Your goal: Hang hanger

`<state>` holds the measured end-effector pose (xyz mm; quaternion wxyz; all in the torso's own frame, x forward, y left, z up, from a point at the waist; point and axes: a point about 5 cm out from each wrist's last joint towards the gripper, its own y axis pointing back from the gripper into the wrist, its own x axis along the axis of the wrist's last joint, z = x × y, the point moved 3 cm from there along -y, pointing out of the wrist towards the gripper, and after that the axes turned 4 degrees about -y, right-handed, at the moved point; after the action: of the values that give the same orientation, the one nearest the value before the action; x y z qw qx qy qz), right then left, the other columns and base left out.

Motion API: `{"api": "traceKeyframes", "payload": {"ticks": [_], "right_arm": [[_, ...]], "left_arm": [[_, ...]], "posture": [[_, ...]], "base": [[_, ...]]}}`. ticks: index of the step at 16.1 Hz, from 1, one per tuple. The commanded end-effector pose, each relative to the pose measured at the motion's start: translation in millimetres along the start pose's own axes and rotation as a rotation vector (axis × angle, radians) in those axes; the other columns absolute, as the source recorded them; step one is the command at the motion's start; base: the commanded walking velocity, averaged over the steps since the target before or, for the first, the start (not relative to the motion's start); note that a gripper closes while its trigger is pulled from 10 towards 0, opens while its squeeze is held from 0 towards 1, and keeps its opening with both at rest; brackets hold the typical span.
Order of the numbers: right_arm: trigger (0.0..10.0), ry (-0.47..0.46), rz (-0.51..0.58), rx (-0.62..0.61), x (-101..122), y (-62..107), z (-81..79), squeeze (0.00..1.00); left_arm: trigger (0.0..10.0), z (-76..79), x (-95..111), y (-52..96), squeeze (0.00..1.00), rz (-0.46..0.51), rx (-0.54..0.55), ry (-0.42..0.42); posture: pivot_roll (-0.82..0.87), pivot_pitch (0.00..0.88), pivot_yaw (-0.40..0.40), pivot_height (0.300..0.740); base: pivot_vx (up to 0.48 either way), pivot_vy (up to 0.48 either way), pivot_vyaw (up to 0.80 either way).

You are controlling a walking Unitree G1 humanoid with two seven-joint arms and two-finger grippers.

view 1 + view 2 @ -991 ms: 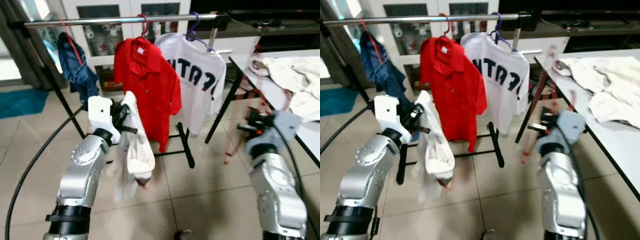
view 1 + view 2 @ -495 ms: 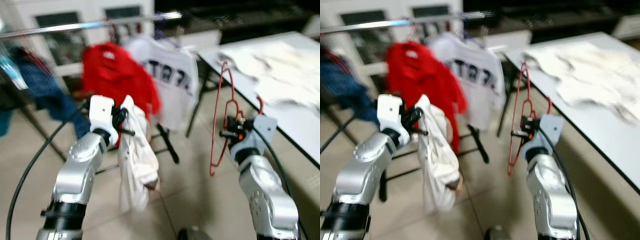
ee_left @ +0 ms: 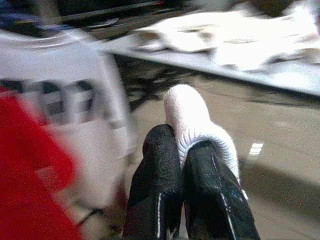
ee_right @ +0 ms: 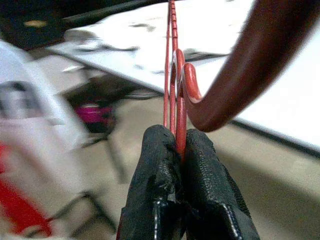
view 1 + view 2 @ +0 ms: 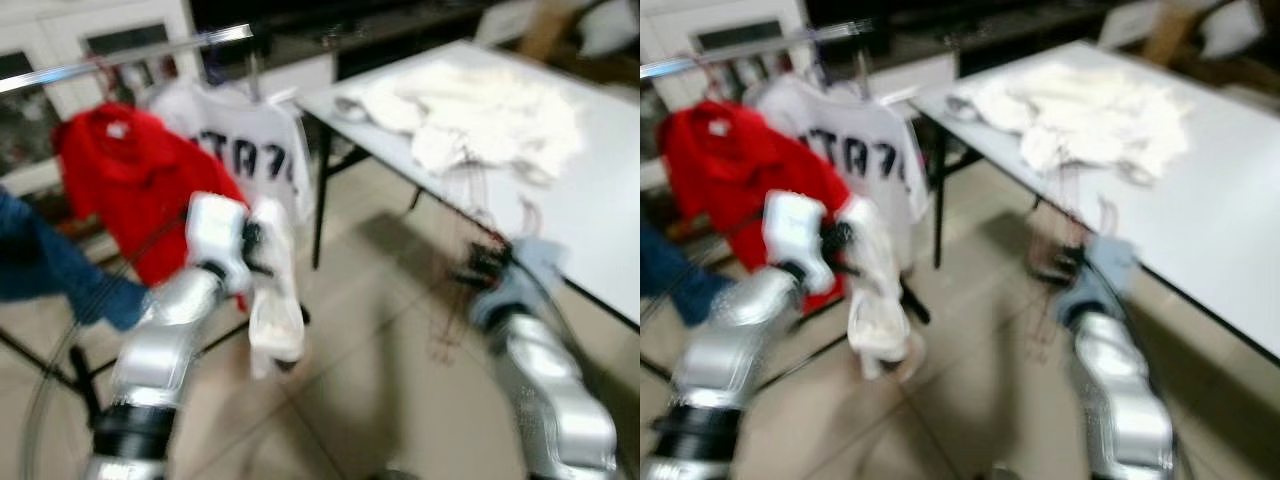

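Right wrist view: right gripper (image 4: 180,150) clamps red wire hanger (image 4: 175,75); left wrist view: left gripper (image 3: 182,165) pinches white garment (image 3: 192,122). Keep both grips tight while you turn.

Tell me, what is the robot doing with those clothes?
The robot is carrying laundry things. Its left pincer is shut on a white knitted garment that dangles over the tiled floor. Its right pincer is shut on a thin red wire hanger. A silver clothes rail holds a red shirt and a white lettered T-shirt. More white clothes lie on a white table.
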<state>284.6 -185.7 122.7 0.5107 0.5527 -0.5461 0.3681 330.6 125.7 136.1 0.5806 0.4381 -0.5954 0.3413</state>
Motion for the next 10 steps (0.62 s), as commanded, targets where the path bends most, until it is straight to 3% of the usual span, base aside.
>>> {"api": "traceKeyframes", "payload": {"ticks": [1,4,10], "right_arm": [[10.0,-0.009,0.014,0.027,4.2,0.6,-9.1,0.00],[10.0,-0.016,-0.009,0.046,2.6,2.6,-12.2,0.00],[10.0,0.002,-0.009,0.027,2.2,6.0,-9.1,0.00]], "left_arm": [[10.0,-7.9,5.4,3.2,0.00,0.012,0.019,-0.020],[10.0,-4.9,-1.0,9.0,0.00,-0.014,-0.002,0.009],[10.0,0.0,-1.2,4.0,0.00,-0.019,-0.028,0.005]], "posture": [[-0.11,0.000,0.030,0.740],[-0.12,0.000,0.026,0.740],[-0.14,0.000,0.045,0.740]], "base": [[0.000,0.000,-0.80],[0.000,0.000,-0.80],[0.000,0.000,-0.80]]}}
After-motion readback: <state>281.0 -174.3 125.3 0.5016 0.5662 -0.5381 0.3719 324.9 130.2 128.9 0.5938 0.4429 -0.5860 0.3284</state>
